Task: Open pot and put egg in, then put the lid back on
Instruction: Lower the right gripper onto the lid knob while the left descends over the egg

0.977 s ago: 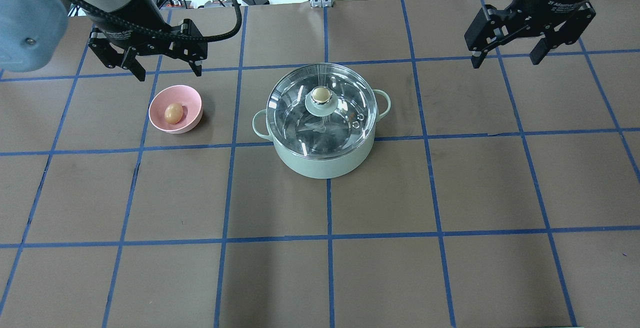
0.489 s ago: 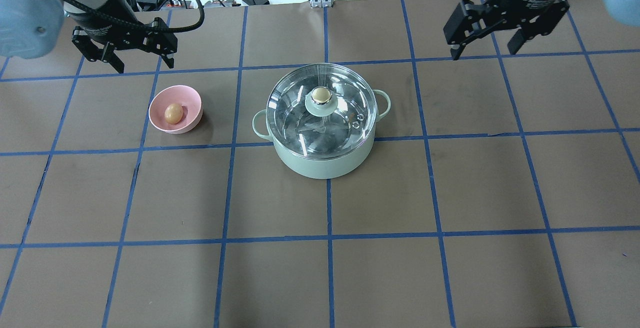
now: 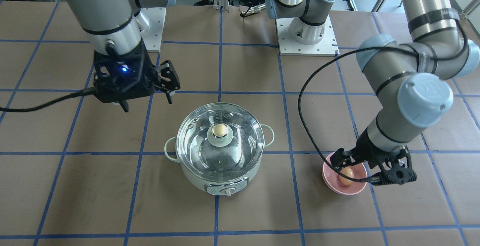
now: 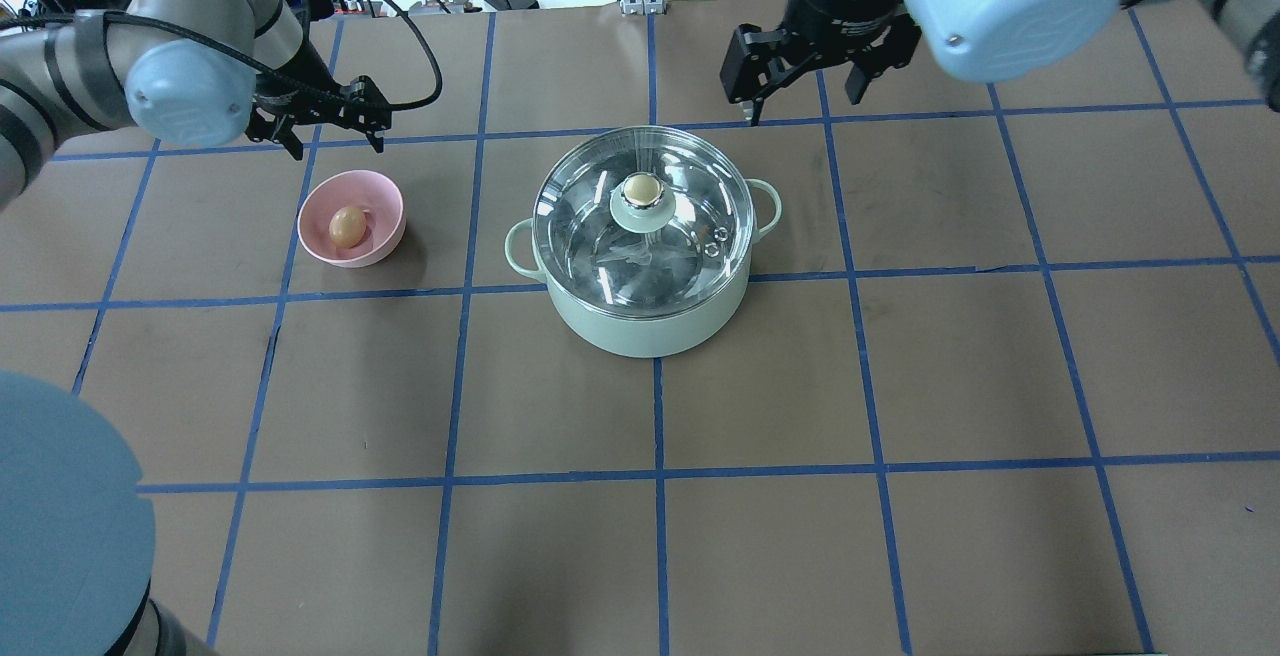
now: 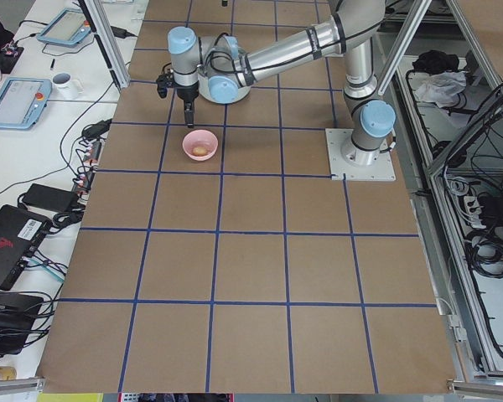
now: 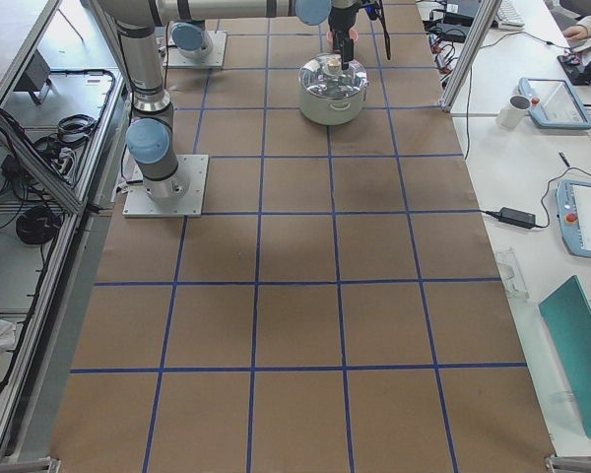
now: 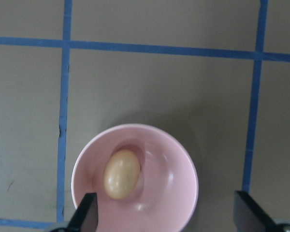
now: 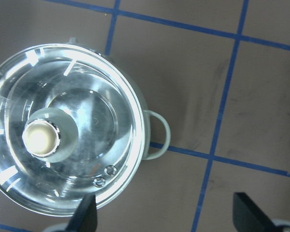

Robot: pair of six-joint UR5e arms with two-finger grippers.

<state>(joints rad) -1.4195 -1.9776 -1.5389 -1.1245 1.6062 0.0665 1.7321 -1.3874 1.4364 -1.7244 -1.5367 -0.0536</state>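
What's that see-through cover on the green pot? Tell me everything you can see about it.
The lid is a large round disc of clear glass with a shiny metal rim. At its centre sits a pale green base topped by a round beige knob. Two small metal-ringed holes lie near one edge. It lies flat and closed on the pot, with the steel inside showing through the glass. Nothing else touches it.

Bright, even overhead light; glare streaks the lid [image 8: 63,128] (soft shadows elsewhere), wrist views slightly blurred.
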